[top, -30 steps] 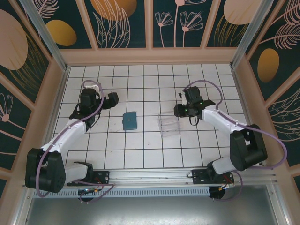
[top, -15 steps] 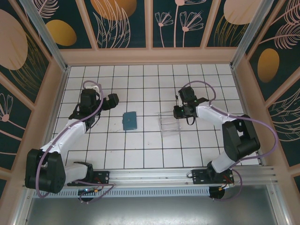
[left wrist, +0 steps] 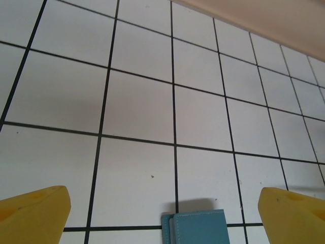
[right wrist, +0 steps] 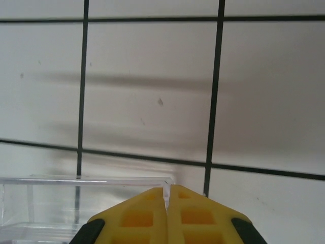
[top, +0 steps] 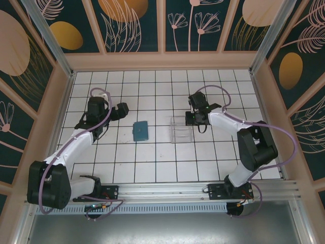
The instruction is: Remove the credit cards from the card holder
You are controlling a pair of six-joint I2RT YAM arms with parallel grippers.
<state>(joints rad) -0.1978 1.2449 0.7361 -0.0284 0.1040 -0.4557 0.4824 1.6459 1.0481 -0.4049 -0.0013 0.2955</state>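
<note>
**Clear plastic tray (top: 182, 131) clamped by the right gripper (top: 188, 118); teal card holder (top: 140, 130) lies free**

Begin at the near edge. In the top view, both arm bases sit on the metal rail (top: 167, 192). The left arm reaches up the left side of the white tiled table (top: 152, 162). The right arm bends inward from the right.

Move to the middle of the table. The card holder lies flat on the tiles, left of centre, and nothing touches it. The tray stands to its right, with bare tile between the two.

Check the right gripper at the tray's far edge, toward its right corner. In the right wrist view, its yellow fingers (right wrist: 198, 216) are pressed together, with only the thin upper edge of the tray wall between them. Read this tool as clamped on the tray. The rest of the tray (right wrist: 76, 203) extends to the left of the fingers.

Check the left gripper (top: 122, 108) next. It sits beyond the card holder and to its left. In the left wrist view, its yellow fingertips (left wrist: 33, 211) stand wide apart at the two lower corners and hold nothing. The card holder (left wrist: 195, 230) shows at the bottom centre, between them and clear of both.

Farthest from you, the pale back wall (top: 162, 61) closes off the table, with dark floral panels above it.
</note>
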